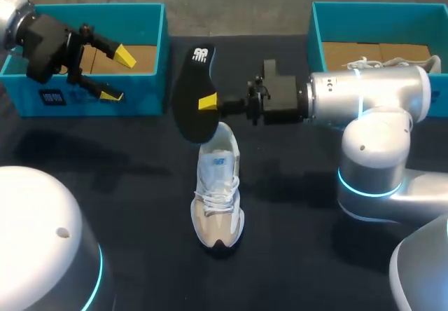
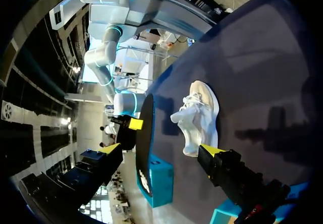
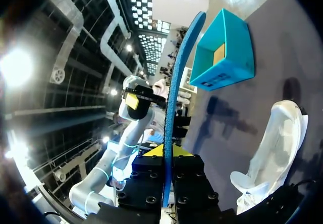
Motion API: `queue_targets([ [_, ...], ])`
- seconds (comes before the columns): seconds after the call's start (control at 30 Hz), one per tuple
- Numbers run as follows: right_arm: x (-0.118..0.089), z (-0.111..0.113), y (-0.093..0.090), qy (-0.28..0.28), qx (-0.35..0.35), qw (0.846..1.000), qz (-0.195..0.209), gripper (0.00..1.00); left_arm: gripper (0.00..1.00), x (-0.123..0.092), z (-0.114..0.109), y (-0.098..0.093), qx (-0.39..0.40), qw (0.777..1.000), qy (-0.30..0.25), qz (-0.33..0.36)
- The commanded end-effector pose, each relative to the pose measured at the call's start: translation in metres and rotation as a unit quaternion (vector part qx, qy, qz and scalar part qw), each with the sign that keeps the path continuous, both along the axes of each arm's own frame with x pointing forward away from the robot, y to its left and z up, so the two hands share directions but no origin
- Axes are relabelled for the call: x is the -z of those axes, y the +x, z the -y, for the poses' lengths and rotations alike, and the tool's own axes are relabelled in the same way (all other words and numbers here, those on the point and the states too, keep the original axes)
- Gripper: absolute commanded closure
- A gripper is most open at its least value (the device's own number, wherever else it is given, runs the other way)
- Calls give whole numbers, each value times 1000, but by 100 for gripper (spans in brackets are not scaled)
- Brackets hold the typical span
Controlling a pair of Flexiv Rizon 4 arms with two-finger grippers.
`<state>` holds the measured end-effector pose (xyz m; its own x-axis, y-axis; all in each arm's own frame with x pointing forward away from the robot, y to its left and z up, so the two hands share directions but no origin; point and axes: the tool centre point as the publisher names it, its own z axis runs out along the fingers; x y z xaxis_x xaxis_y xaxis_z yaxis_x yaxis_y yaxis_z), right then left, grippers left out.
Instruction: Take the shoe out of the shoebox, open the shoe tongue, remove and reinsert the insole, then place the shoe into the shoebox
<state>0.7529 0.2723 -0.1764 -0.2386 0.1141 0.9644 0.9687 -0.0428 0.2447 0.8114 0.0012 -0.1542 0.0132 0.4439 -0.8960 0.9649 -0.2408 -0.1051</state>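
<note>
Presently, the right gripper [image 1: 208, 103] is clenched on the black insole [image 1: 190, 90], one yellow fingertip pressed to the near face and the other hidden behind it. The insole lies roughly flat above the table [image 1: 105, 164], held clear of the surface, its near end over the heel of the shoe [image 1: 218, 192]. In the right wrist view the insole [image 3: 175, 88] runs straight out from between the fingers, seen edge-on, with the shoe [image 3: 278, 142] on the table beside the gripper.

The shoe, white with a tan toe, lies upright on the table between the two arms, heel toward the boxes, outside both of them.

The left gripper [image 1: 117, 77] hangs over the left shoebox [image 1: 159, 41], fingers spread and holding nothing. From the left wrist view, the shoe [image 2: 201, 114] lies ahead of the open left gripper [image 2: 161, 148], well apart from it, with the insole [image 2: 145, 141] edge-on beside it.

The right shoebox [image 1: 316, 31] holds a second shoe [image 1: 365, 63], partly hidden by the right arm.
</note>
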Motion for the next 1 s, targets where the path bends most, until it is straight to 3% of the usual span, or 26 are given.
queue_targets([
  [0.03, 2, 7, 3, -30, 22, 998, 46, 100, 0, 6, 11, -1, 0, 1000, 15, 13],
  [0.23, 12, 24, 12, -11, 36, 991, 130, 100, 0, 15, 17, -9, 15, 998, 62, 1],
  [0.53, 26, 32, 25, -3, 19, 981, 195, 100, 0, 44, 21, -25, -3, 994, 101, -37],
  [0.6, 27, 32, 25, -5, 19, 980, 198, 100, 0, 45, 21, -25, -3, 994, 105, -35],
  [0.63, 27, 32, 25, -5, 19, 980, 198, 100, 0, 48, 19, -23, -20, 991, 135, -9],
  [1.0, 27, 32, 25, -5, 19, 980, 198, 100, 0, 48, 19, -23, -20, 991, 135, -9],
])
